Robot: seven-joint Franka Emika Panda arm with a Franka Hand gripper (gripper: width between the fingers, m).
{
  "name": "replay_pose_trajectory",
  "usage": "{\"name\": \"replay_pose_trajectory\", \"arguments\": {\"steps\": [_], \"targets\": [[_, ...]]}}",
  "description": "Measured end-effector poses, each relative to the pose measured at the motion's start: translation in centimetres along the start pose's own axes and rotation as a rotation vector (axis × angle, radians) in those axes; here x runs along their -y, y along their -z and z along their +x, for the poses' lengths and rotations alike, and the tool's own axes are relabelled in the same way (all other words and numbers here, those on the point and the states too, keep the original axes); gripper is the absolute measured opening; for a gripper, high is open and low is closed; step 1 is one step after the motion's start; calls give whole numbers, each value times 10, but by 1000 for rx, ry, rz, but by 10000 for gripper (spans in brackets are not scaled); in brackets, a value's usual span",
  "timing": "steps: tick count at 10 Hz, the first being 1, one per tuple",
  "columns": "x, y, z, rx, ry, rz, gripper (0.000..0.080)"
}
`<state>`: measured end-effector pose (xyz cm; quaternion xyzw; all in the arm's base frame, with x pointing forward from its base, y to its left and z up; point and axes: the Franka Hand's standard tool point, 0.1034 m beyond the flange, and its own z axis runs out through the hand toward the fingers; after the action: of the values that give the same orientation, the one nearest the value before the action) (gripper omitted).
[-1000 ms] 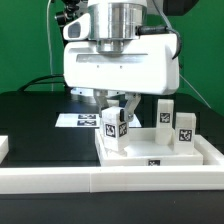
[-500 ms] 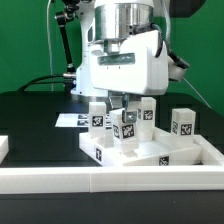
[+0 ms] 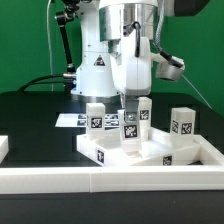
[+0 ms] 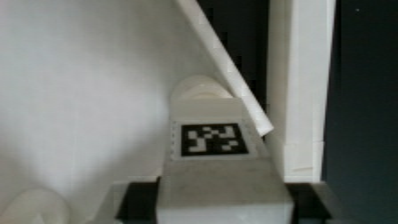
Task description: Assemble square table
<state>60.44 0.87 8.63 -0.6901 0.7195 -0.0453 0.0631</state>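
Observation:
The white square tabletop (image 3: 150,158) lies flat on the black table, just behind the front wall. My gripper (image 3: 130,117) is shut on a white tagged leg (image 3: 130,130) and holds it upright on the slab. Three more tagged legs stand on the slab: one at the exterior view's left (image 3: 96,117), one behind (image 3: 147,111), one at the right (image 3: 183,122). In the wrist view the held leg (image 4: 215,140) runs between my two dark fingers (image 4: 139,202), above the white slab (image 4: 89,100) and its raised rim (image 4: 228,70).
A long white border wall (image 3: 100,181) runs along the front. The marker board (image 3: 70,120) lies flat behind the slab at the exterior view's left. A white block (image 3: 4,147) sits at the left edge. The robot base (image 3: 95,70) stands behind.
My hand has turned about its vertical axis from broadside to edge-on, still shut on the leg. The slab's left corner has shifted left, and the left leg has come into view.

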Motion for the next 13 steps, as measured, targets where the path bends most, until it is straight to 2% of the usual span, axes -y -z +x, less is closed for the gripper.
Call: {"name": "replay_pose_trajectory", "arguments": {"steps": [1,2,3,4,8,13], "targets": [[0,0,0,0,11,0,295],[0,0,0,0,18,0,520],[0,0,0,0,60,-1,520],[1,0,-1,1,107,-1,626],[4,2,-2,1,497,5,649],[3,0,0,-3,817,3,649]]}}
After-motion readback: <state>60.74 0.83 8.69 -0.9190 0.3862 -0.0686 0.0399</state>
